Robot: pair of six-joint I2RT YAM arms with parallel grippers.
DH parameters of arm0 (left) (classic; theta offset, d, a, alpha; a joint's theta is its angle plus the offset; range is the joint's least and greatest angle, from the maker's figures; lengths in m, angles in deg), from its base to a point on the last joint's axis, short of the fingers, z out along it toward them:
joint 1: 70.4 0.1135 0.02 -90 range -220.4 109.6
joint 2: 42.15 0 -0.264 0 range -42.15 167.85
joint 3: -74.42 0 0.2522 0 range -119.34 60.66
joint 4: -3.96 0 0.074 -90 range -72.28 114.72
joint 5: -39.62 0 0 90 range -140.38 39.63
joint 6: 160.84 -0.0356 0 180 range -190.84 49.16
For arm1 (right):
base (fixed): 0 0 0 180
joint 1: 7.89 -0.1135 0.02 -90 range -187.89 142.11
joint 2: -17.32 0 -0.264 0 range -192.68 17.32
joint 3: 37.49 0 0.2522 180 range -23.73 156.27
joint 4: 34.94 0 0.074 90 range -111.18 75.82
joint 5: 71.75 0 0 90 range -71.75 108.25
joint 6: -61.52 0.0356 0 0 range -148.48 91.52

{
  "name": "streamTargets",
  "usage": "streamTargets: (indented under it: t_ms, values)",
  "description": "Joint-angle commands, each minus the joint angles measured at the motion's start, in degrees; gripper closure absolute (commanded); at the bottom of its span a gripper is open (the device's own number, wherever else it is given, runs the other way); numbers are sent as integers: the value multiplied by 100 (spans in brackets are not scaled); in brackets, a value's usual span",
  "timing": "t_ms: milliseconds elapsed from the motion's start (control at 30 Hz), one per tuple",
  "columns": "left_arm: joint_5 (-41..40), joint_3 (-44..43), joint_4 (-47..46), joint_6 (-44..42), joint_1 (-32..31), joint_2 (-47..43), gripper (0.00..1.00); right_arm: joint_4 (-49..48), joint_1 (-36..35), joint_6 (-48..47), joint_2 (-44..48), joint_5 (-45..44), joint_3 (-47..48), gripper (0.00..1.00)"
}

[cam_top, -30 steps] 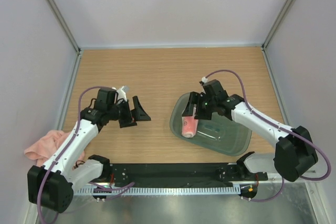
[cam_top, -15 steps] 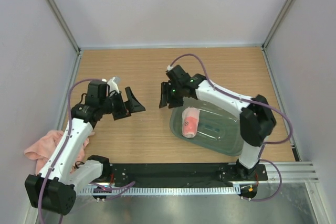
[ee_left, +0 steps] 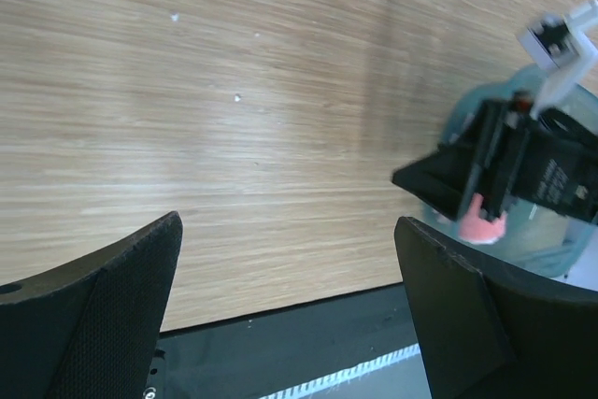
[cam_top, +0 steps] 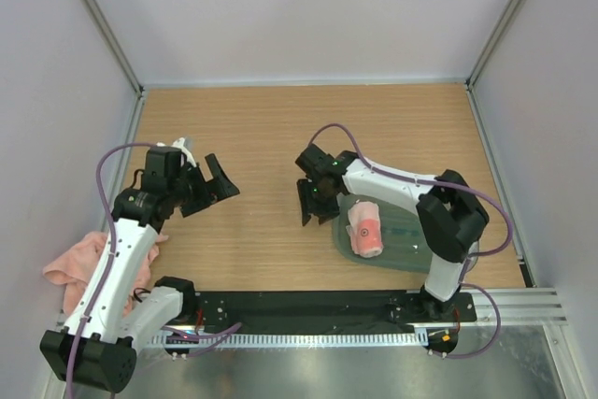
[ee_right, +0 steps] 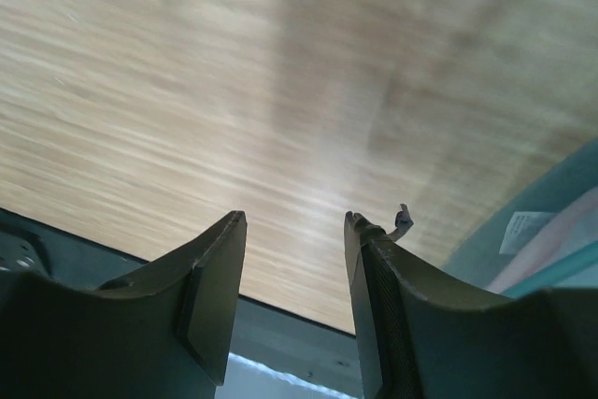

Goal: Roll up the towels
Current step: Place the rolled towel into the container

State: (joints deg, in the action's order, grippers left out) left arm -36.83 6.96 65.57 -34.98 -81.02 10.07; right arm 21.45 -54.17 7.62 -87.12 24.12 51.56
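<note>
Pink crumpled towel (cam_top: 79, 259) lies to the left of my wide-open, empty left gripper (cam_top: 209, 188), so I'd pinch one corner low; right gripper (cam_top: 313, 206) half-open, empty too.

Open tabletop (cam_top: 280, 128) at far side; tub (cam_top: 408, 240) near right, crumpled towel (cam_top: 73, 263) near left

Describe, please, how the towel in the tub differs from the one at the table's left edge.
The rolled towel is a neat cylinder; the loose towel is a crumpled heap. The rolled towel sits in the tub, the loose towel on the table. Both are salmon pink.
</note>
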Motion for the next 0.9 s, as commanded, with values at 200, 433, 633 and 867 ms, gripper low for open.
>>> streamTargets:
  t_ms: [200,433,633,867]
  values:
    - [-677,-71,242,132,68,-55,4,369,364,-234,1953,-359,-1876,46]
    - [-1266,-89,681,194,286,147,2,360,1130,-656,2604,-34,-2370,46]
    - [-1161,-80,830,-113,1034,385,2,386,1130,-806,2517,309,-1852,45]
    - [-1056,-54,1024,-369,2781,824,2,412,1077,-911,2455,582,-1368,43]
